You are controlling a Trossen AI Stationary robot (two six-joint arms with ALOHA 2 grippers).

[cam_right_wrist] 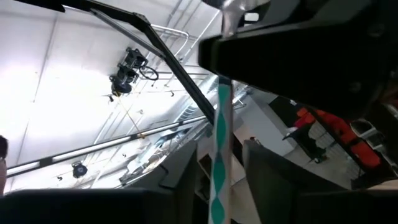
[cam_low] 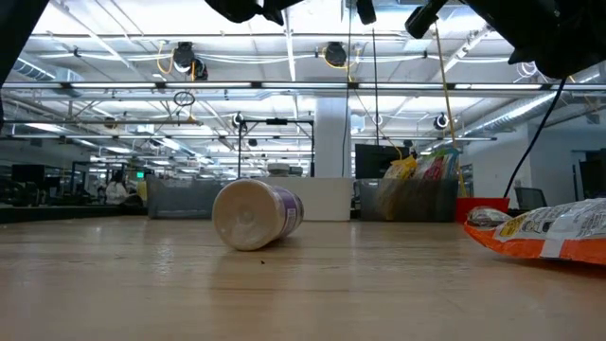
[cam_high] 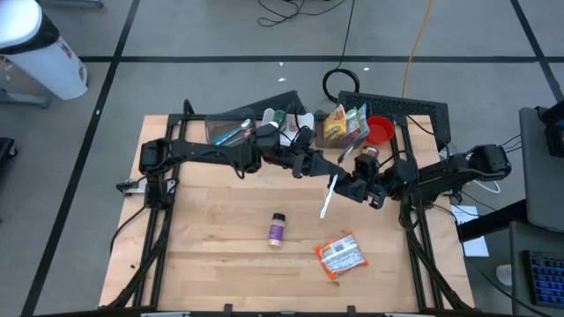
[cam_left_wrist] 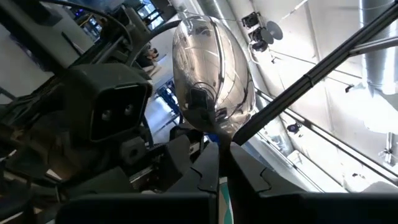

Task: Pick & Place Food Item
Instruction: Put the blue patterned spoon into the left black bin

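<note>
A spoon with a shiny metal bowl [cam_left_wrist: 208, 74] and a green-and-white patterned handle [cam_right_wrist: 221, 155] is held in the air above the table's middle [cam_high: 328, 198]. My left gripper [cam_high: 310, 165] is shut on it. My right gripper [cam_high: 351, 187] is open, with one finger on each side of the handle and not touching it. A small purple-labelled bottle [cam_high: 278, 229] lies on its side on the table and also shows in the low view [cam_low: 256, 213]. An orange snack packet [cam_high: 340, 256] lies flat near the front right. My left gripper pinches the spoon between its two fingers at the neck [cam_left_wrist: 222, 140], where the bowl meets the handle. The bowl sticks out past the fingertips. The spoon is lifted clear of the table, and its pale handle [cam_high: 324, 208] runs toward the table's near edge.
A clear bin [cam_high: 233, 130] with small items, upright snack bags [cam_high: 344, 123] and a red cup [cam_high: 379, 130] stand along the table's far edge. Bare wood lies at the near left [cam_high: 203, 255]. A black tray [cam_high: 414, 110] sits at the far right.
</note>
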